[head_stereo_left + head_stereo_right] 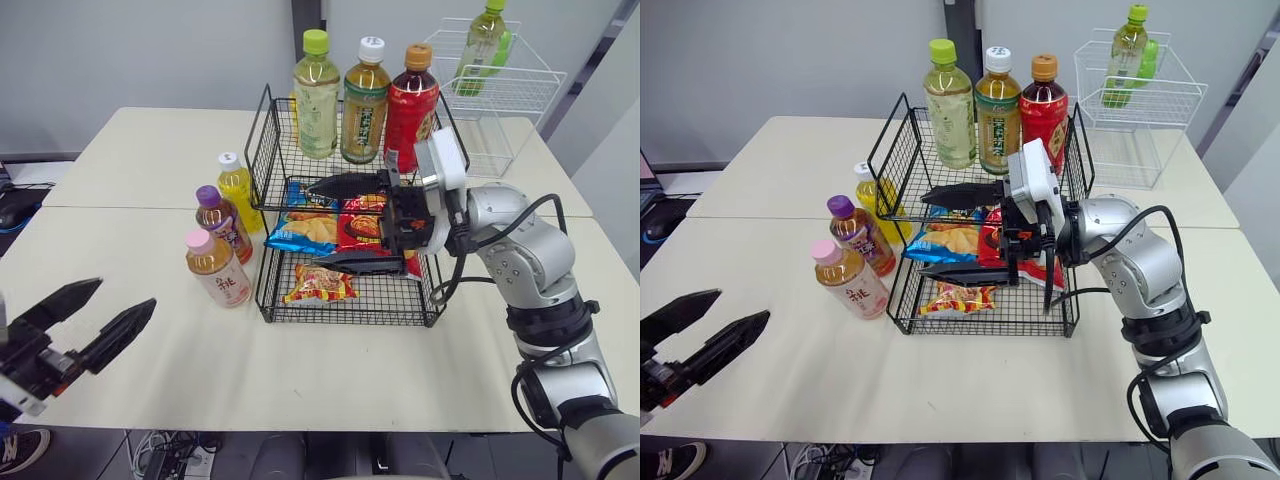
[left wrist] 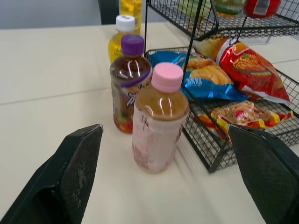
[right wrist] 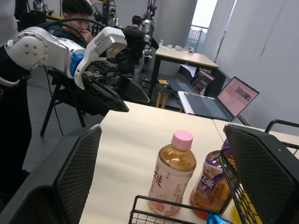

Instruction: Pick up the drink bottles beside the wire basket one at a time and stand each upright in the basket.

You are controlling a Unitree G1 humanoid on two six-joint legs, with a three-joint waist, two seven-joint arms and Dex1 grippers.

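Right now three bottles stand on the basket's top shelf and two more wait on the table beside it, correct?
Wrong count beside the basket: three wait there, not two, the pink-capped bottle, purple-capped bottle and yellow bottle, as the left eye view shows. Three on the top shelf is right.

Your table (image 1: 140, 160): the wire basket (image 1: 350, 321) sits mid-table.
Upper shelf: three bottles (image 1: 364, 105) stand side by side.
Lower shelf: snack packs (image 1: 320, 285) lie in it.
Left of your basket: near bottle (image 1: 218, 268), middle bottle (image 1: 223, 222) behind it, far bottle (image 1: 238, 190) behind that.
Back right: second basket (image 1: 500, 90), one bottle (image 1: 483, 45) inside.
Your left gripper (image 1: 125, 293): front-left, well apart from the near bottle.
Your right gripper (image 1: 312, 223): across the basket's front.
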